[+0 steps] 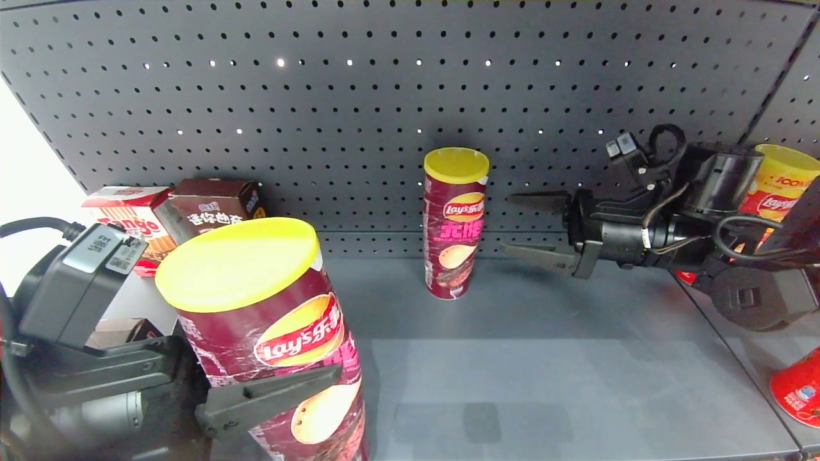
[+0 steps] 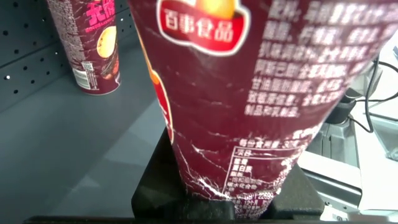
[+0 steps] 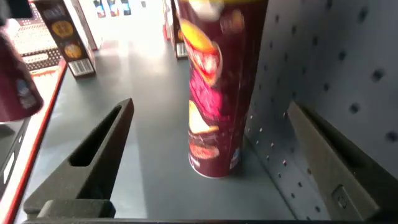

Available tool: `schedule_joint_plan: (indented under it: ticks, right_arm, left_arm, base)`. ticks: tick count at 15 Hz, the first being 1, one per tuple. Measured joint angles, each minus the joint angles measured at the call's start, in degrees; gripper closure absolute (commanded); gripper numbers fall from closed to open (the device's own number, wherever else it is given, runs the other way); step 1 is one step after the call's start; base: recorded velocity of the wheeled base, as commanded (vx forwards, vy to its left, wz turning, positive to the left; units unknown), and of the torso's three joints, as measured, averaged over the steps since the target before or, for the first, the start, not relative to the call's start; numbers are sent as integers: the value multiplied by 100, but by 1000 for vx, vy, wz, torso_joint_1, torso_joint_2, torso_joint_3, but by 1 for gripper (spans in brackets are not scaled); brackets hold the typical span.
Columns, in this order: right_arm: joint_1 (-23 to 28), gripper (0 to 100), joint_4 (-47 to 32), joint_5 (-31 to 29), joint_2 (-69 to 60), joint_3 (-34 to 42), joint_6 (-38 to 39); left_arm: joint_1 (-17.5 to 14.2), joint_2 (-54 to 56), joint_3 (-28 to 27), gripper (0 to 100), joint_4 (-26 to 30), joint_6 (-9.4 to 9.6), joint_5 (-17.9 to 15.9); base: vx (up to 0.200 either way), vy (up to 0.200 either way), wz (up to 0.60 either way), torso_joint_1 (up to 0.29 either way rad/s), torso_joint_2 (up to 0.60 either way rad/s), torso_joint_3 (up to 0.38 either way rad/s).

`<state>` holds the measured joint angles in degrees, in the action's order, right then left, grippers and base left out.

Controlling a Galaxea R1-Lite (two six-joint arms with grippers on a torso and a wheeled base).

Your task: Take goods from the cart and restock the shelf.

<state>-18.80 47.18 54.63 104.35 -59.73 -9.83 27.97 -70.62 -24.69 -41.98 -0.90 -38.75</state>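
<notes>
Nearest to me was the maroon chip can with the yellow lid (image 1: 269, 333), pinched in my left gripper (image 1: 275, 384) around the lower half of its body. One dark finger lay across the front of the label. The can was held nearly upright, in the air at the front left of the grey shelf (image 1: 544, 371).

A second chip can (image 1: 453, 224) of the same kind stood upright farther back at the middle of the shelf, just in front of the pegboard wall (image 1: 384, 96). My right gripper (image 1: 519, 224) hung level with it, just to its right, with the fingers spread wide and touching nothing. From my right wrist, that can showed between the two open fingers (image 3: 93, 155), apart from both.

At the back left, behind the can I held, sat a red and white biscuit box (image 1: 128, 221) and a brown box (image 1: 214, 205) side by side. At the far right stood another yellow-lidded can (image 1: 781, 179), partly hidden by my right arm, and a red tub (image 1: 797, 387) lay at the edge.
</notes>
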Motion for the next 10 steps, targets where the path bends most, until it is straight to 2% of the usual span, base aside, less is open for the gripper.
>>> schedule_joint_plan:
  ticks: [10]
  right_arm:
    - [-272, 0, -11, -16, 835, -677, 0]
  left_arm:
    - [-2, 9, 7, 100, 0, -79, 2]
  base:
    - [0, 0, 0, 0, 0, 0]
